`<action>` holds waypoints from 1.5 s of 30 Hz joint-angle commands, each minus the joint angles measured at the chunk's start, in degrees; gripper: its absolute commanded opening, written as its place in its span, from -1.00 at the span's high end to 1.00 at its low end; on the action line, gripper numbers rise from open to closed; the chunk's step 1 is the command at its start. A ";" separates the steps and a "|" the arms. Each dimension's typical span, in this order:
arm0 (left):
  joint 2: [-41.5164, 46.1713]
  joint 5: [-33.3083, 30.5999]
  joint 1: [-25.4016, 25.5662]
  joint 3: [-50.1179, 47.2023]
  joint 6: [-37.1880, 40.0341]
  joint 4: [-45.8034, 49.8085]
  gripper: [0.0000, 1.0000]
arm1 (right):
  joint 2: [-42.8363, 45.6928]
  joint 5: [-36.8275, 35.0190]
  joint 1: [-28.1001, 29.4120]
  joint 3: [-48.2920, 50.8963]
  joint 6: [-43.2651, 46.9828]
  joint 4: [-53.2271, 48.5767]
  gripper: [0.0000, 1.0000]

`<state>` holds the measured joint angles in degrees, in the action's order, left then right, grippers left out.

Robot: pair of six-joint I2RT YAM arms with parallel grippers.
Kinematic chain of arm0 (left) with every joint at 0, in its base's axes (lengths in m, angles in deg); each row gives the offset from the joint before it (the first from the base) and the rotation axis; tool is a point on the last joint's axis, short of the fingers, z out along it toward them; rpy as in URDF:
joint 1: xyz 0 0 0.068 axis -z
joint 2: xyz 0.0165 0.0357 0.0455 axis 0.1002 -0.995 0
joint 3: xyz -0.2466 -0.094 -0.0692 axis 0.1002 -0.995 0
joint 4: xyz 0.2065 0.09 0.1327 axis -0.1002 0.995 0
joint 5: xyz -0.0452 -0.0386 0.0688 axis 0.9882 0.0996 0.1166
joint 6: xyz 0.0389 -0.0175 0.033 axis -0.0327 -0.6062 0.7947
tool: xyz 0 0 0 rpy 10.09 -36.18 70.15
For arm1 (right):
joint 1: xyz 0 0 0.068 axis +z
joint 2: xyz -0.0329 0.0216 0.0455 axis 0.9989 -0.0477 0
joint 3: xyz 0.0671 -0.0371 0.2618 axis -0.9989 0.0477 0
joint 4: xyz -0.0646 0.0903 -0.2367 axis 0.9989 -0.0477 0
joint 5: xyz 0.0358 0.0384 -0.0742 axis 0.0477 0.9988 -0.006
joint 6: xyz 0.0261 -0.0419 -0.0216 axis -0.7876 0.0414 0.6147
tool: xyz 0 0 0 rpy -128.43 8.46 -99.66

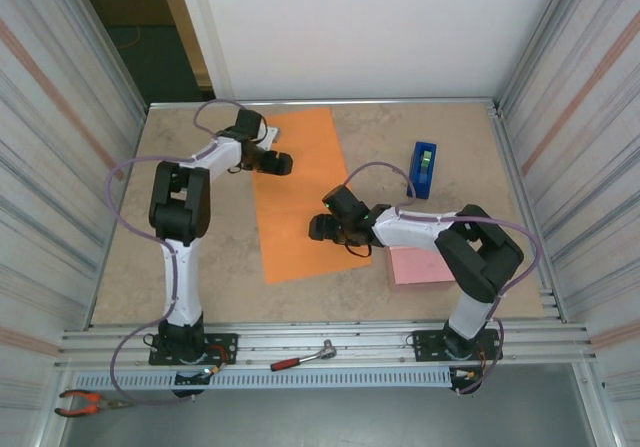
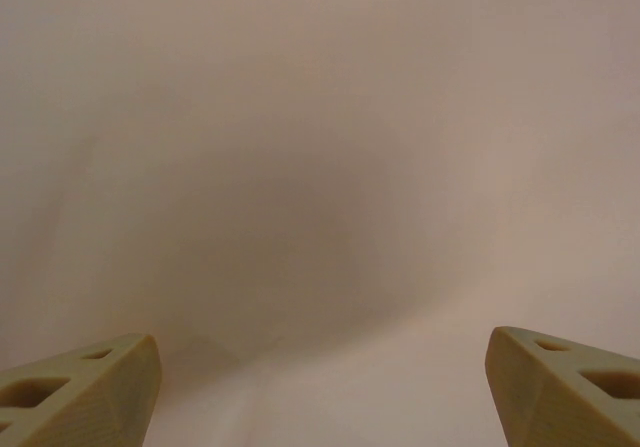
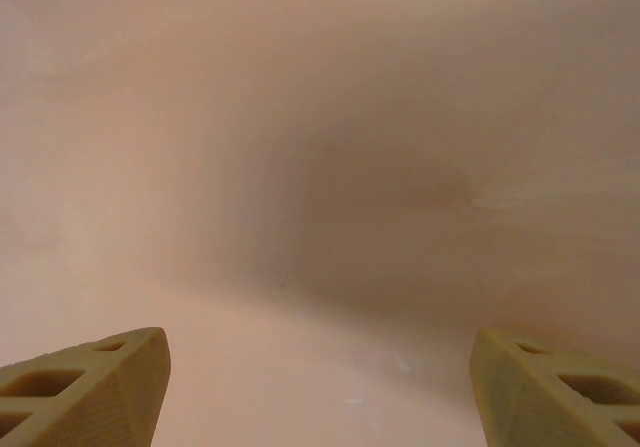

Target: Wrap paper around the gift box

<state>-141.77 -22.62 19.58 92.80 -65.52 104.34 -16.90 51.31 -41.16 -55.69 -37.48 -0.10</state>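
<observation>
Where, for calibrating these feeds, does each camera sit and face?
Top external: above, behind the bases, looking down on paper, left arm, right arm.
Left wrist: on the left arm, facing a blurred pale surface; left tool fingertips below.
Right wrist: on the right arm, likewise; right tool fingertips below.
Shared: both wrist views show spread fingertips.

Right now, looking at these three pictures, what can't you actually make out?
Top view: part of the gift box lies under the right arm.
Top view: the wrists hide whether either arm touches the paper.
Left wrist view: the surface past the left fingers is a pale blur, too close to identify.
Right wrist view: the same blur lies past the right fingers.
</observation>
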 commanded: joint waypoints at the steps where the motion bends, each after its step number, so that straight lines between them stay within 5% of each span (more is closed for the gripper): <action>1: -1.24 1.73 0.24 1.99 -2.17 3.07 -0.69 | -0.76 -2.65 -0.40 0.36 -2.23 0.16 -0.55; 12: -0.65 -0.40 -0.70 -2.59 -3.66 3.82 -0.68 | -4.22 0.89 -6.97 -0.42 -0.47 -0.45 -0.52; 24: 6.15 0.64 -6.16 -13.32 -21.90 3.12 -0.68 | -14.09 4.85 -14.03 -14.38 4.26 -7.16 -0.58; 37: 22.89 -3.20 -0.08 -32.32 -28.38 -2.55 -0.67 | -23.81 10.25 -21.02 -32.40 8.41 -15.43 -0.62; 45: 27.25 -5.48 1.47 -28.81 -25.30 0.14 -0.71 | -16.47 14.12 -19.48 -29.73 9.82 -13.34 -0.63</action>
<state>-115.90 -25.42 21.61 60.67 -92.36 101.83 -38.38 63.05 -62.23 -87.07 -29.37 -11.95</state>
